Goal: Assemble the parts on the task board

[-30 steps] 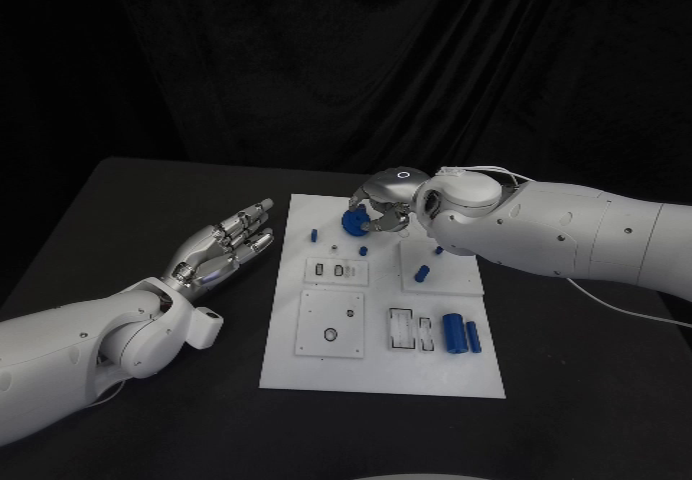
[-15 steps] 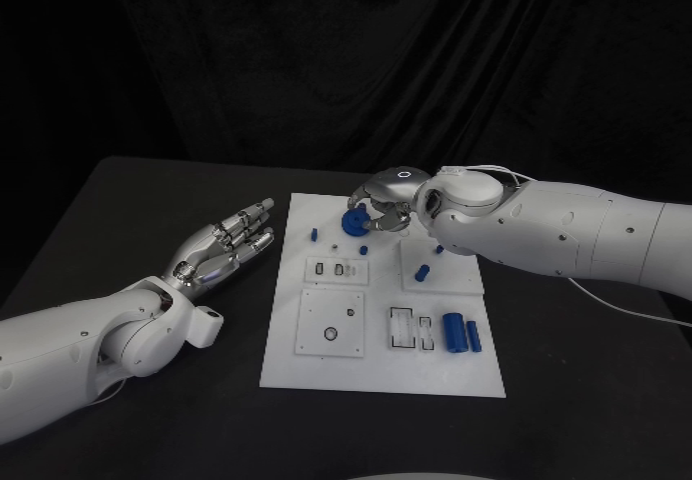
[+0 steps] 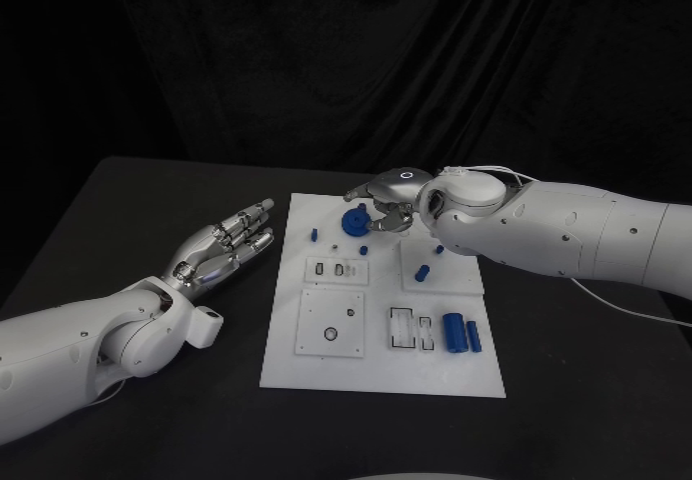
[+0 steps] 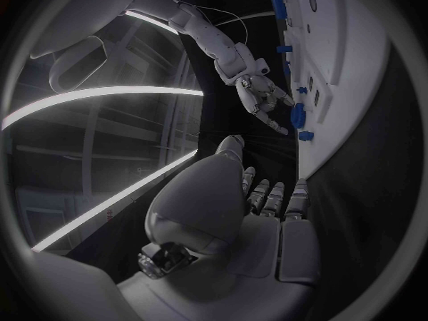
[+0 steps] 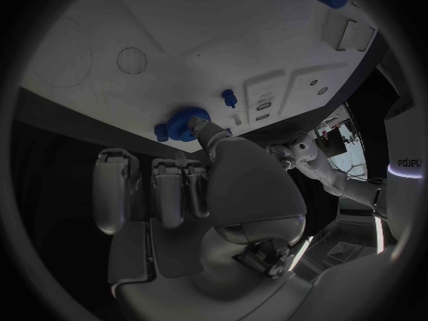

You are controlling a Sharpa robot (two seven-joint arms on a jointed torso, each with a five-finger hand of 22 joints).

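One black table (image 3: pixel 130 200), white task board (image 3: pixel 382 375), left hand (image 3: pixel 224 245) spread empty, right hand (image 3: pixel 387 205) releasing blue part (image 3: pixel 353 220)

The black worktop (image 3: pixel 130 200) carries the white task board (image 3: pixel 378 372), which lies flat in its middle.

A matte black table (image 3: pixel 130 200) spreads across the lower part of the head view — its far edge running straight from side to side — and behind it hangs a black cloth backdrop (image 3: pixel 289 70), creased in soft vertical folds.
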